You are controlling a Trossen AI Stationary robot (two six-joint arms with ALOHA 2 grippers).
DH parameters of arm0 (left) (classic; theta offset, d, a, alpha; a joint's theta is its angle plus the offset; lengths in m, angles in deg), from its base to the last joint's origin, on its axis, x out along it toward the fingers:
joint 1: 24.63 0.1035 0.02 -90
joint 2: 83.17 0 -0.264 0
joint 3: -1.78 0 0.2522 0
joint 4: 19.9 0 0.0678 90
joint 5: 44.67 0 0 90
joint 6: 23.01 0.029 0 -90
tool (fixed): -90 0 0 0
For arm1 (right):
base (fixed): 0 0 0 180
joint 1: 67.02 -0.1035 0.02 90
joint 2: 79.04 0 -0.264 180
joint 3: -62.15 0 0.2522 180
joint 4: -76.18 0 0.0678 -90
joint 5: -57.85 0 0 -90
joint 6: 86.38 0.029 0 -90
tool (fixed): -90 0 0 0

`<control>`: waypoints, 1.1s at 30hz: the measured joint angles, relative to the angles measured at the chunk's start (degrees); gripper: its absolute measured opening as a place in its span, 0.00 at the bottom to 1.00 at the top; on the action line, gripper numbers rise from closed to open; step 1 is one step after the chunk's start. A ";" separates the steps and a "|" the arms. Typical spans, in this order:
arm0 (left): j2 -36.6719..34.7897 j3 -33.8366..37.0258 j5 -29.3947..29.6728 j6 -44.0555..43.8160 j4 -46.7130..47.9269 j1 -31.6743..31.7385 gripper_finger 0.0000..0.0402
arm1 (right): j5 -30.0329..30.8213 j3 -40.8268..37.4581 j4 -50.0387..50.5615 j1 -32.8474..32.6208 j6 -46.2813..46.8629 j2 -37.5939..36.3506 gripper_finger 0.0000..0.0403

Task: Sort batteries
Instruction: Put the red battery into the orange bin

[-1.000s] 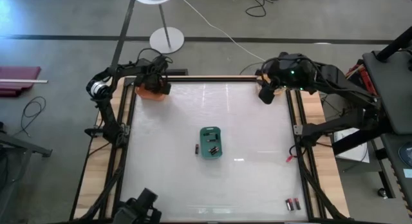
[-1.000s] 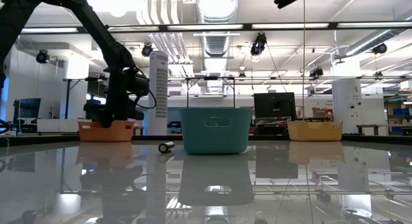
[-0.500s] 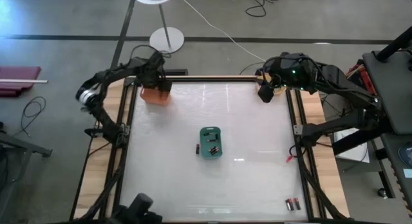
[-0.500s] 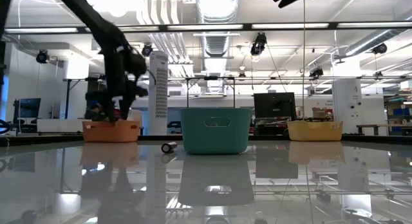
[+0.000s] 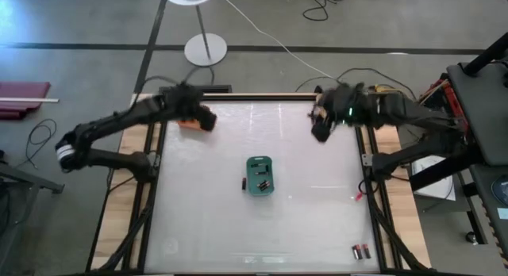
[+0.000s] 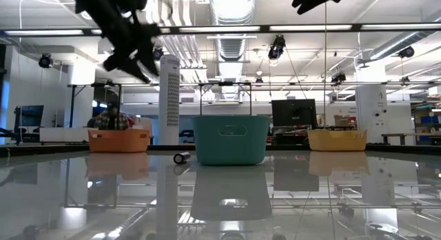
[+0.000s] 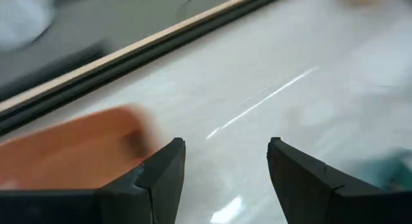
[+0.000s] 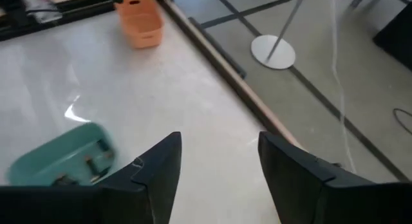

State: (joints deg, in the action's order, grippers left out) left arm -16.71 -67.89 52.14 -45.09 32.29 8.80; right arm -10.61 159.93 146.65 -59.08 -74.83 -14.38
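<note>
Motion-blurred left end effector (image 5: 200,117), orange bin (image 5: 187,124)

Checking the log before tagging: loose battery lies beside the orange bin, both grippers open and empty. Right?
Not quite. The loose battery lies beside the teal bin at mid-table, not the orange bin in the far-left corner; the high view shows it. The left gripper and right gripper are both open and empty, as you said.
</note>
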 joint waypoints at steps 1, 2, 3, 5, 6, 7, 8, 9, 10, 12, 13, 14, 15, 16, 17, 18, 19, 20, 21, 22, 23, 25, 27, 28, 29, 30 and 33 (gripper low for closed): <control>-1.50 1.84 -0.01 0.05 -3.56 -3.37 0.49 | 1.77 -0.83 0.02 -2.99 1.59 -0.02 0.47; -2.85 3.79 -0.01 0.72 -7.53 -6.66 0.49 | 3.51 -1.64 0.02 -5.90 3.33 0.11 0.45; -4.02 5.78 0.02 2.05 -11.83 -9.95 0.49 | 5.19 -2.39 0.05 -8.73 5.46 0.40 0.44; -5.70 9.92 0.72 4.90 -21.24 -16.38 0.49 | 6.52 -3.94 0.29 -13.83 10.75 0.78 0.40; -6.02 11.55 1.83 5.57 -25.85 -18.96 0.50 | 6.53 -4.57 0.88 -15.76 13.68 0.83 0.39; -6.19 12.90 3.23 5.51 -29.92 -21.37 0.50 | 6.54 -4.94 2.27 -17.47 16.78 0.86 0.37; -6.19 13.96 4.63 4.89 -32.72 -23.01 0.50 | 6.59 -5.25 4.22 -19.05 20.51 0.85 0.35; -5.92 14.70 5.81 4.12 -34.63 -24.22 0.50 | 6.79 -5.47 6.66 -20.63 25.08 0.81 0.33; -5.53 15.23 6.17 3.82 -36.34 -25.12 0.50 | 7.02 -5.59 9.29 -22.12 29.58 0.81 0.32; -4.55 15.75 5.91 4.06 -37.36 -26.11 0.50 | 7.03 -5.67 13.62 -24.78 37.24 0.81 0.28; -3.95 15.77 5.14 4.08 -37.72 -26.41 0.50 | 7.04 -5.75 14.96 -26.02 40.20 0.81 0.27; -3.34 15.73 4.02 3.98 -38.42 -26.55 0.50 | 7.04 -5.90 15.72 -26.97 42.42 0.80 0.26; -2.76 15.43 3.50 3.59 -38.54 -26.56 0.50 | 6.97 -6.14 15.97 -27.71 43.50 0.78 0.25; -2.14 14.82 3.10 3.39 -38.60 -26.56 0.50 | 6.95 -6.42 15.85 -28.35 43.74 0.78 0.24; -1.38 14.00 2.86 2.56 -38.82 -26.54 0.49 | 6.93 -6.75 15.82 -28.81 43.69 0.77 0.24; -0.85 13.20 1.98 1.23 -38.94 -26.51 0.49 | 6.93 -7.17 15.87 -29.11 43.43 0.78 0.24; -0.26 12.48 0.74 0.11 -38.85 -26.49 0.49 | 6.93 -7.63 15.84 -29.21 43.39 0.64 0.25; 0.59 11.55 -0.35 -0.75 -38.82 -26.50 0.49 | 6.73 -8.29 15.79 -29.22 43.28 0.31 0.26; 1.43 10.54 -1.36 -1.94 -38.72 -26.54 0.49 | 6.06 -8.99 15.84 -29.22 42.76 -0.09 0.28; 2.28 9.75 -1.89 -3.29 -37.96 -26.54 0.49 | 5.20 -9.74 15.79 -29.06 41.65 -0.47 0.30; 3.26 8.95 -1.93 -4.74 -36.60 -26.56 0.49 | 4.99 -10.57 15.58 -28.85 41.08 -0.75 0.32; 5.42 7.10 -1.69 -6.98 -35.14 -26.53 0.49 | 5.11 -12.85 14.51 -28.30 39.45 -1.54 0.36; 7.53 5.25 0.15 -8.00 -33.46 -26.51 0.49 | 5.55 -15.51 12.36 -27.88 37.78 -2.27 0.41; 8.70 4.16 1.62 -8.41 -33.25 -26.51 0.49 | 5.55 -16.92 11.33 -27.78 36.63 -2.69 0.43; 9.87 2.97 3.28 -8.61 -33.31 -26.51 0.49 | 5.56 -18.35 10.40 -27.77 35.88 -2.99 0.46; 10.88 1.68 4.79 -8.67 -33.06 -26.51 0.49 | 5.53 -19.73 9.41 -27.77 35.17 -3.45 0.48; 14.19 -3.26 8.93 -8.76 -31.88 -26.40 0.49 | 5.48 -23.37 6.25 -27.66 32.22 -5.13 0.53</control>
State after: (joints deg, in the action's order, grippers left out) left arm -2.51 -71.14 61.06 -53.85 0.41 -17.60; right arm -5.12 136.56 152.90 -86.74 -42.61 -19.51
